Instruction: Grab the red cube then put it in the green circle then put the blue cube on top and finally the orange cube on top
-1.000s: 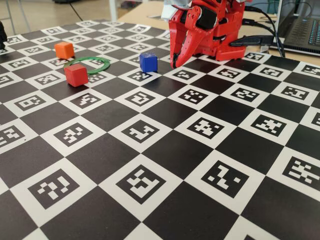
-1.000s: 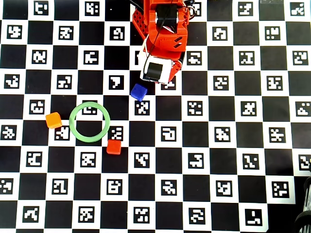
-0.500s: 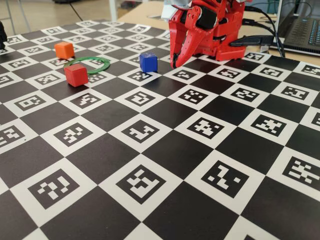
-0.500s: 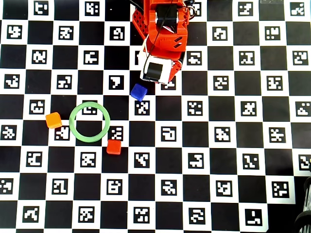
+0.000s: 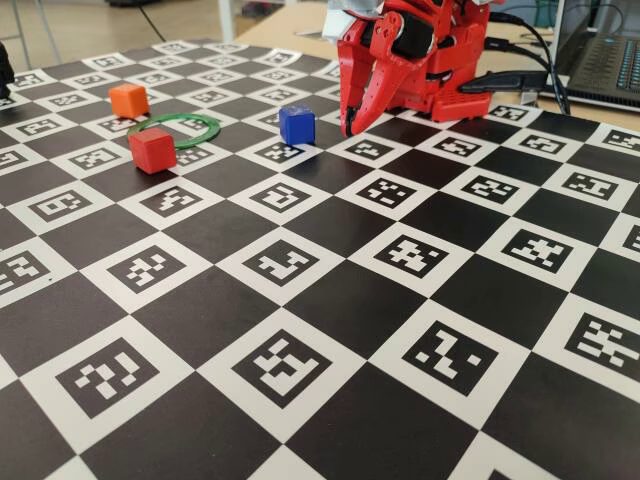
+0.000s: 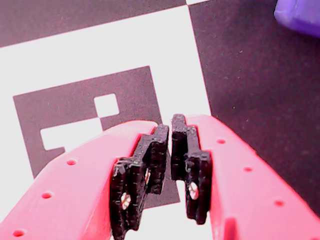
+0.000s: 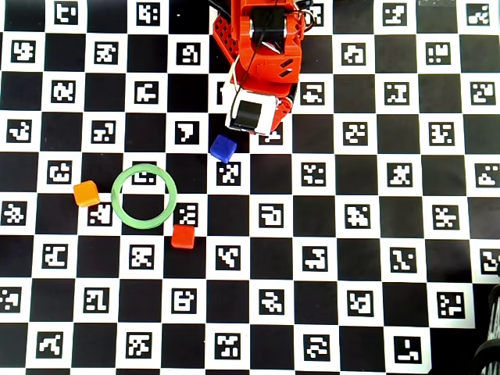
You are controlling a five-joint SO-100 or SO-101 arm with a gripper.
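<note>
So the red two-finger gripper [image 6: 167, 131] is tucked in close to the arm's base, tip pointing down at the black-and-white checkered marker board [image 5: 330, 300]. In the wrist view its black ridged pads [image 6: 155, 155] sit almost together with just a thin slit between them, and nothing is in there, so the jaws are basically closed on air over a white square with a black marker.

The small matte deep red cube [image 7: 183, 236] is well away from the jaws. In the overhead view it sits on the board down and to the left of the gripper, just outside the lower right edge of the thin flat green ring [image 7: 144, 196], very close to it; I can't tell if they actually touch. In the fixed view the red cube [image 5: 152, 150] is in front of the ring [image 5: 175, 131]. It rests flat, turned only slightly against the board's grid. Being a cube, it has no real long axis to speak of.

The small dark blue cube [image 7: 224, 148] is the nearest one, just beside the gripper's lower left in the overhead view, and it peeks in blurry at the top right corner of the wrist view [image 6: 300, 15]. The small bright orange cube [image 7: 86, 193] sits just left of the ring, outside it.
</note>
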